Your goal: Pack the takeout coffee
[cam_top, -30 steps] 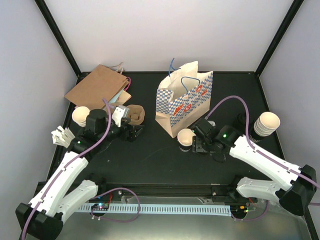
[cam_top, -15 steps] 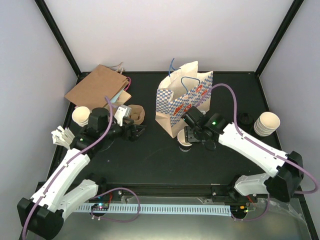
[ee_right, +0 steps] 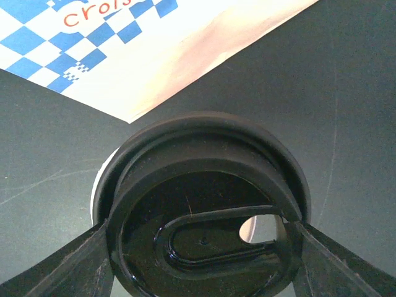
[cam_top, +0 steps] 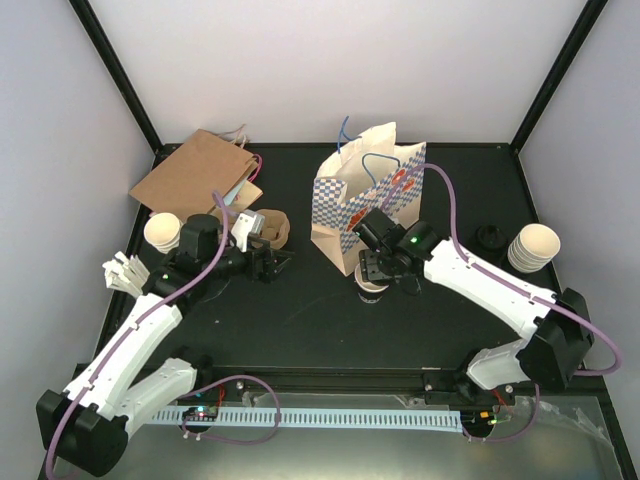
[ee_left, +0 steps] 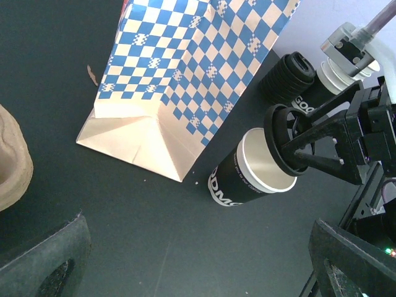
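While our right gripper (cam_top: 372, 265) pinches the lid (ee_right: 204, 210) by its rim above the cup (ee_left: 247, 173), we judge both light and crushable; our left gripper (cam_top: 274, 262) gapes empty.

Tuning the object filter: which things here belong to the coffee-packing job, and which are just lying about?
Job:
- open cup
- black lid, held over it by the right gripper
- checked bag, likely the pack target

Lying about:
- brown bag
- tan pulp tray
- spare cup stack
- spare lids
- second cup stack
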Controlling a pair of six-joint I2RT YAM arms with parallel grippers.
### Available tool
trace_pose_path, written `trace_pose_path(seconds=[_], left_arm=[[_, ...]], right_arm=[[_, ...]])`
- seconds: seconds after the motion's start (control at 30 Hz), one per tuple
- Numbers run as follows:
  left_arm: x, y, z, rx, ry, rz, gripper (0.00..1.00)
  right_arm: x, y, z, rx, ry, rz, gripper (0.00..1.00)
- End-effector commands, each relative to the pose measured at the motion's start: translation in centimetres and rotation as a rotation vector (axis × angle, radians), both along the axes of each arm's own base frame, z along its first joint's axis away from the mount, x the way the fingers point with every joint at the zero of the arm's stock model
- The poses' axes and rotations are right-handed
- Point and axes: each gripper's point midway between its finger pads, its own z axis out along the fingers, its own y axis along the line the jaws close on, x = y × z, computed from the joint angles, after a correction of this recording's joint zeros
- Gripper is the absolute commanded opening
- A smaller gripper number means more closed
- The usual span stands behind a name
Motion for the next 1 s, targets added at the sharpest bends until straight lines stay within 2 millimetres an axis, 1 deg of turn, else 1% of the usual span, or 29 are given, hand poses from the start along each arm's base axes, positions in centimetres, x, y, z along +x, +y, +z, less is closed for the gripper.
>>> trace_pose_path(seconds=[0.0,0.5,0.97], left_arm=[[0.1,-0.5,0.7,-0.026,-0.012,-0.023,0.99],[0.2,-0.6,0.5,-0.021,-0.006,-0.03,0.99],[0.3,-0.6,0.1,-0.016,0.006,-0.031,0.99]], right_arm=[[0.6,0.8,0.3,0.028,-0.014,0.014,0.73],[0.8,1.4,-1.0,0.015,0.017,0.031,0.73],[0.1,0.9,-0.1,0.015,0.027,0.043,0.73]])
